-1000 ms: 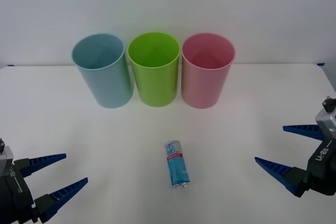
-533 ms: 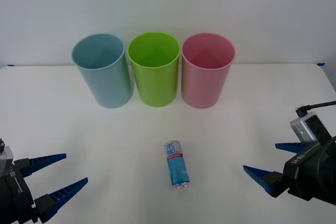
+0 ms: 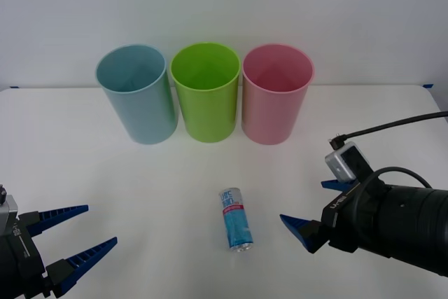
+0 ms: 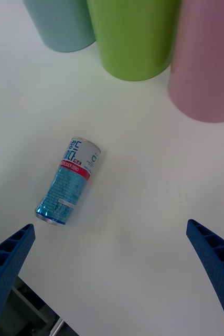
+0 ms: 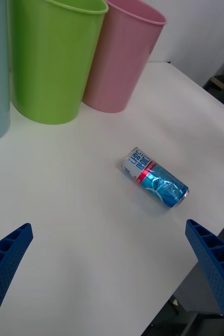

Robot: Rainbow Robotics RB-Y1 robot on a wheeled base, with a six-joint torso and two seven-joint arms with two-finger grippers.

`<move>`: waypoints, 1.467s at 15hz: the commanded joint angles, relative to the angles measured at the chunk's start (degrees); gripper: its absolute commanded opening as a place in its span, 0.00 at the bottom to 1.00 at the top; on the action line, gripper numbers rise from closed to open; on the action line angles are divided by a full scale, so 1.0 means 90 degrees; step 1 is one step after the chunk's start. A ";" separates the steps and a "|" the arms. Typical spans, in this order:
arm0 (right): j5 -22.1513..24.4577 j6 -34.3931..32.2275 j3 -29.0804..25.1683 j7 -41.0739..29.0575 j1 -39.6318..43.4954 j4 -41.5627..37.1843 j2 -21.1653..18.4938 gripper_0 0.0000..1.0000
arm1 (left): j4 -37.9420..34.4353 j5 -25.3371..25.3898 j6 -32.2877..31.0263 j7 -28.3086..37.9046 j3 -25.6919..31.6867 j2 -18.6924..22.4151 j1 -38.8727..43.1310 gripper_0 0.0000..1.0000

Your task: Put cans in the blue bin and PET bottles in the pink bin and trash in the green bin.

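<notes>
Can: the can lies on its side on the white table, near the front edge and about midway across, in front of the green and pink bins and well apart from all three.
Long axis: it runs roughly front to back, a little slanted; the white label end points toward the bins and the blue end toward the robot.
Nearer arm: the right gripper is high over the table a little to the can's right, clearly closer than the left one.
Direction from hand: the can lies to the left of the right gripper, and slightly ahead of its fingers in the right wrist view.
Right gripper state: fingers spread wide, holding nothing.
Left gripper: the left gripper is at the near left corner, well apart from the can, fingers also spread and holding nothing.
Blue bin: the blue bin stands upright at the left of the back row; what shows of its inside is bare.
Green bin: the green bin is in the middle, just beside both neighbours, likewise.
Pink bin: the pink bin is on the right, likewise.
Next move: likely a reach leftward, with the fingers closing across the can's width.
</notes>
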 commanded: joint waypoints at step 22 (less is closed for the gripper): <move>0.1780 -0.0060 0.1871 0.0045 -0.1002 0.2154 0.1063 1.00 | 0.0000 0.0000 0.0000 0.0000 0.0000 0.0000 0.0000 1.00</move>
